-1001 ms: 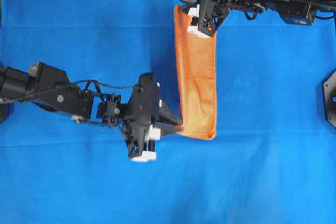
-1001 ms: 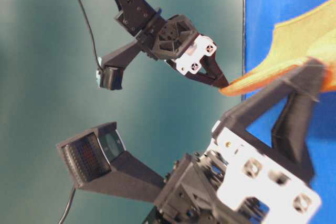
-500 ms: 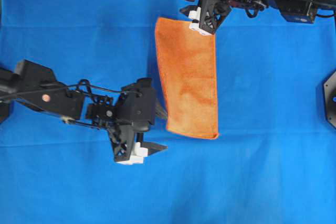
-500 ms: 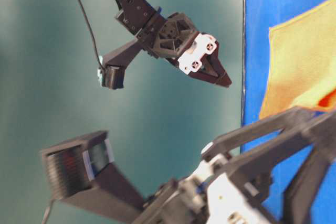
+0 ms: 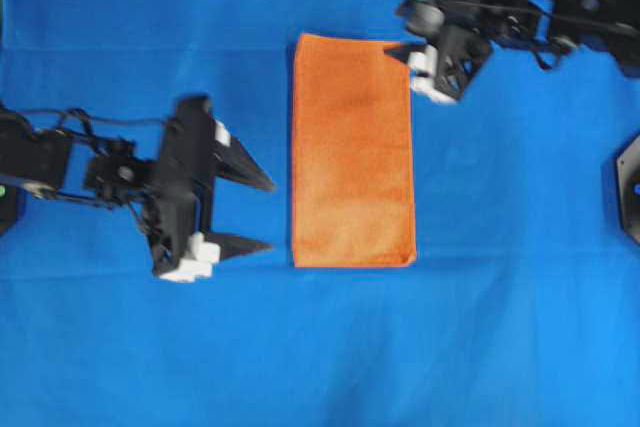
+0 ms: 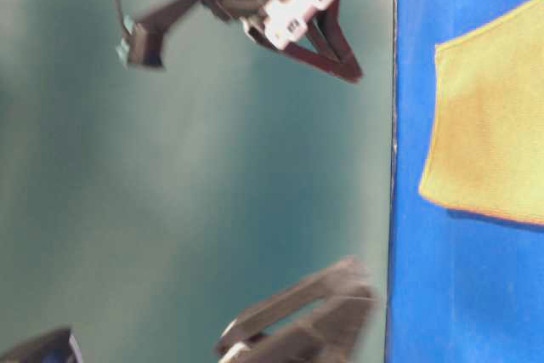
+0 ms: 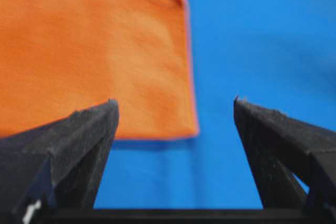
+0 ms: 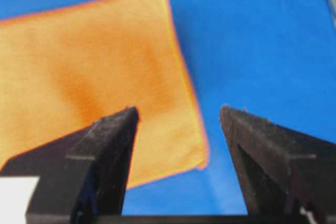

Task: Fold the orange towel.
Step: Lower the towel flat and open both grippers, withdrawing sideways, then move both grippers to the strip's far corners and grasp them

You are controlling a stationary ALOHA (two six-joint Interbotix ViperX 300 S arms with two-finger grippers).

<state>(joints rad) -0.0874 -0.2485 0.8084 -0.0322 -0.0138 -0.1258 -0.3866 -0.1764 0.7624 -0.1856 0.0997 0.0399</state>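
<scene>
- The towel [image 5: 353, 150] lies flat on the blue cloth [image 5: 500, 327] as a tall, narrow rectangle, long sides running top to bottom in the overhead view.
- Its edges are straight and its corners square; the thin hem shows along the right and bottom edges.
- The left gripper [image 5: 262, 215] stands to the left of the towel, near its lower half, fingers pointing toward it.
- Left jaws: spread wide, nothing between them. Both fingertips are clear of the towel's left edge.
- In the left wrist view the towel [image 7: 94, 59] lies beyond the fingers [image 7: 89, 135], with blue cloth [image 7: 262, 40] showing between the two tips.
- The right gripper [image 5: 425, 69] sits at the towel's upper right corner, just beside the right edge.
- Right jaws: spread wide, holding nothing.
- In the right wrist view a towel corner [image 8: 105, 72] lies below and beyond the fingers [image 8: 113, 145], apart from them.
- In the table-level view the right gripper [image 6: 344, 61] hangs above the surface, clear of the towel [image 6: 493, 116]; the left gripper is blurred at the bottom edge.
</scene>
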